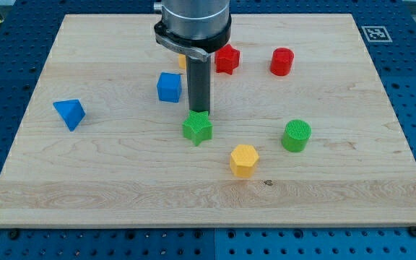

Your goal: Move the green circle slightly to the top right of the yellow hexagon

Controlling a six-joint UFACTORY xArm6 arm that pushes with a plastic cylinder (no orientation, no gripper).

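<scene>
My tip [199, 112] touches the green star [197, 128], left of the green circle [296, 135].

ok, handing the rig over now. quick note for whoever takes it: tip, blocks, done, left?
My tip sits at the top edge of the green star, apparently touching it, not the target block.
Green circle stands to the view's right and slightly above the yellow hexagon, with a clear gap between them.
Done: nothing evident; the tip is away from the circle.
Left: probably go around the star and nudge the circle closer to the hexagon's top right.
</scene>
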